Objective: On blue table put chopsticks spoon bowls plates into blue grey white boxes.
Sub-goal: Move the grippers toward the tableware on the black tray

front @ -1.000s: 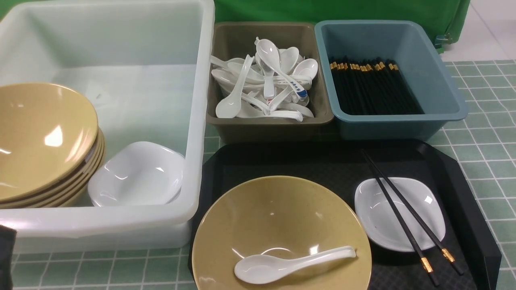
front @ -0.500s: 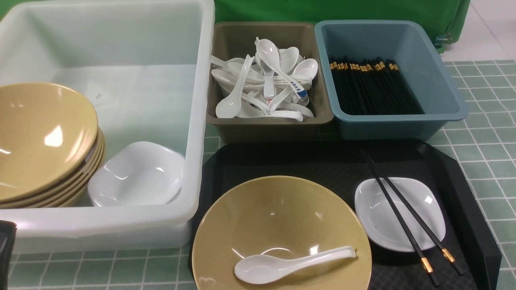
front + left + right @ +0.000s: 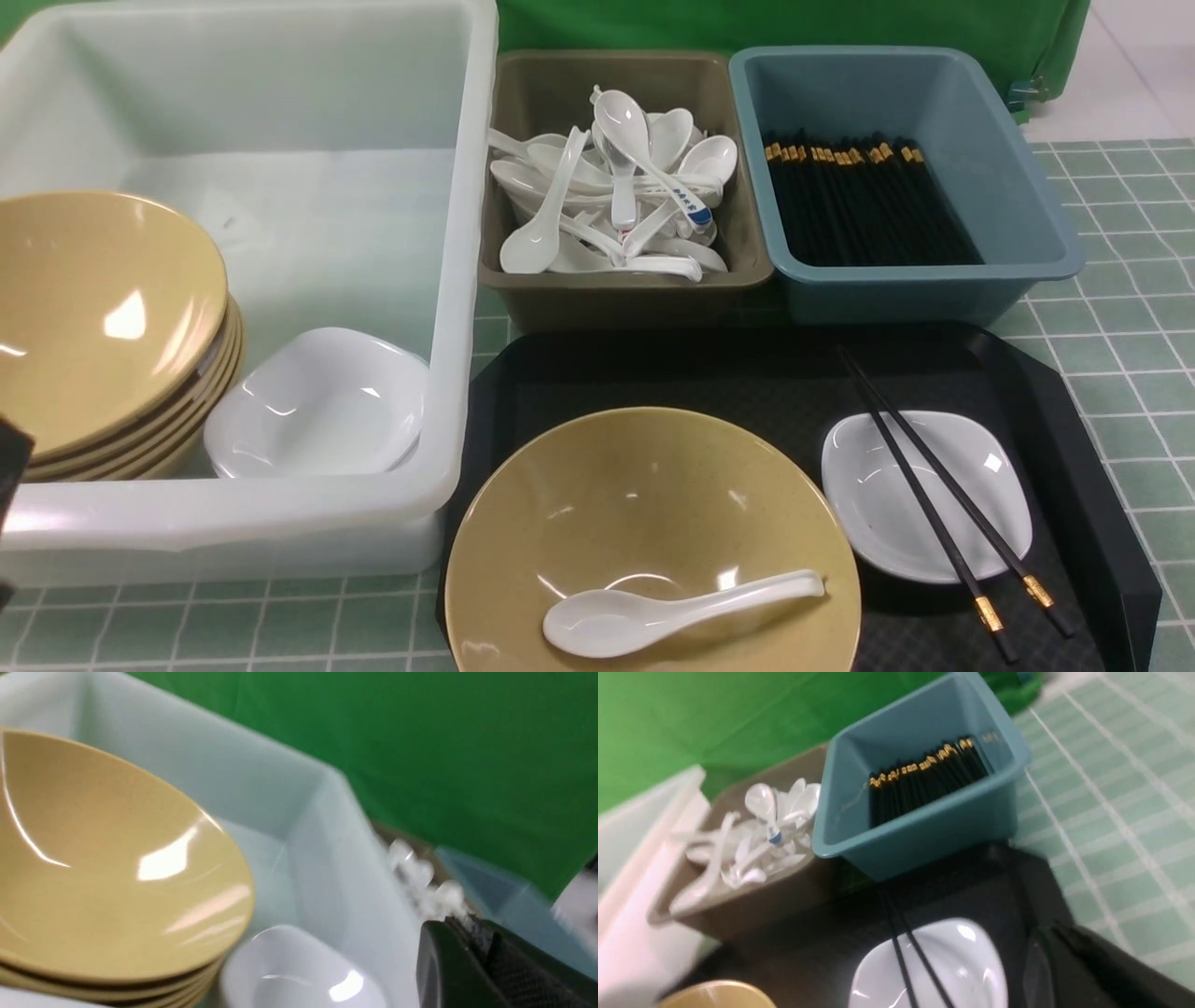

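Front view, tray load: on the black tray (image 3: 747, 373), the tan bowl (image 3: 644, 485) sits at the near left with the spoon (image 3: 653, 611) lying in it. The white plate (image 3: 887, 504) sits at the right, and the chopsticks (image 3: 929, 509) rest across it.
Front view, boxes: the white tub (image 3: 457, 280) stands left of the tray. The grey-brown box (image 3: 616, 299) and the blue box (image 3: 896, 289) stand just beyond its far edge on the tabletop (image 3: 1120, 355).
Front view, left gripper (image 3: 7, 462): only a dark sliver shows, well apart from the tray on its left.
Front view, risk: the chopsticks are thin and propped on the plate's rim. A pinch may catch only one, or roll them and tip the plate.
Left wrist view, gripper: its fingers are together and empty. It is beside the tub's stacked bowls (image 3: 107, 858), and the tray is not seen.
Left wrist view, risk: a sweep toward the tray could clip the tub wall.
Right wrist view, right gripper (image 3: 1064, 961): it is blurred, with fingers together and nothing between them. It is over the tray's right edge, with the plate and chopsticks just beside it.
Right wrist view, risk: going down with the fingers together would likely shove the chopsticks off the plate.
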Robot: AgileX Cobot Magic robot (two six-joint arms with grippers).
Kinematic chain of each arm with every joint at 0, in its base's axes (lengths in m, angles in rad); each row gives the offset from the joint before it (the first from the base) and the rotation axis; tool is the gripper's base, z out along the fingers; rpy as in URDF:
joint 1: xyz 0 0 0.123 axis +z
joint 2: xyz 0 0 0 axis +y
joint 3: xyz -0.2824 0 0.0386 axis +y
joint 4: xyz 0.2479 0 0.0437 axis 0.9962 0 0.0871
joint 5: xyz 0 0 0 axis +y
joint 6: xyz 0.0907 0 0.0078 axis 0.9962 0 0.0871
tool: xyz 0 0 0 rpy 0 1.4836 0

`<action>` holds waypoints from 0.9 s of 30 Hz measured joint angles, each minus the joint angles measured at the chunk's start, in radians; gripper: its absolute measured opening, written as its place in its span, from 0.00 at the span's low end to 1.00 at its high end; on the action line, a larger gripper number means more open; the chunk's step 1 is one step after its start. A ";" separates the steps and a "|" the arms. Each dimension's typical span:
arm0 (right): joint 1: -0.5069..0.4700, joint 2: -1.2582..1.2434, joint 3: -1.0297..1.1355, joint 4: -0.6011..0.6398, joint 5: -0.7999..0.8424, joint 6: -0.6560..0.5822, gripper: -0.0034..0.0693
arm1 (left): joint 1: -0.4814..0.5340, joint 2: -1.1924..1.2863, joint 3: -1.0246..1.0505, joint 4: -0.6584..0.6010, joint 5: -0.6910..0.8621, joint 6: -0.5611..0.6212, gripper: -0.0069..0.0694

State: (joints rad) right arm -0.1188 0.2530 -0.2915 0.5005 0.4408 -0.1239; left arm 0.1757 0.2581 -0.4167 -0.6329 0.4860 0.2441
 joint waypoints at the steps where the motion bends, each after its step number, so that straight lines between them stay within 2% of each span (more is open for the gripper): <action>1: 0.012 0.036 -0.045 -0.005 0.008 -0.031 0.10 | -0.003 0.041 -0.038 0.050 0.032 -0.005 0.10; 5: 0.061 0.295 -0.285 -0.064 0.197 -0.194 0.10 | -0.049 0.228 -0.218 0.278 0.246 -0.069 0.10; 7: 0.111 0.461 -0.433 -0.111 0.338 -0.232 0.10 | -0.104 0.356 -0.333 0.385 0.409 -0.085 0.10; 9: 0.183 0.586 -0.551 -0.161 0.452 -0.246 0.10 | -0.164 0.464 -0.417 0.438 0.517 -0.072 0.10; 11: 0.291 0.713 -0.645 -0.236 0.541 -0.243 0.10 | -0.238 0.543 -0.487 0.457 0.563 -0.041 0.10; 13: 0.357 0.793 -0.689 -0.296 0.579 -0.223 0.10 | -0.304 0.592 -0.525 0.458 0.576 -0.018 0.10; 17: 0.451 0.934 -0.741 -0.411 0.602 -0.144 0.11 | -0.448 0.686 -0.593 0.460 0.583 0.004 0.10; 20: 0.481 1.021 -0.758 -0.453 0.602 -0.105 0.15 | -0.560 0.763 -0.646 0.469 0.583 0.006 0.10; 23: 0.488 1.134 -0.763 -0.469 0.598 -0.075 0.33 | -0.691 0.869 -0.699 0.475 0.583 0.007 0.10; 27: 0.479 1.217 -0.763 -0.469 0.564 -0.036 0.61 | -0.784 0.968 -0.734 0.475 0.567 0.010 0.10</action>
State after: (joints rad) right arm 0.3597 1.4700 -1.0548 0.0315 1.0046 -0.1597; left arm -0.6085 1.2258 -1.1510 -0.1576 1.0531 0.2544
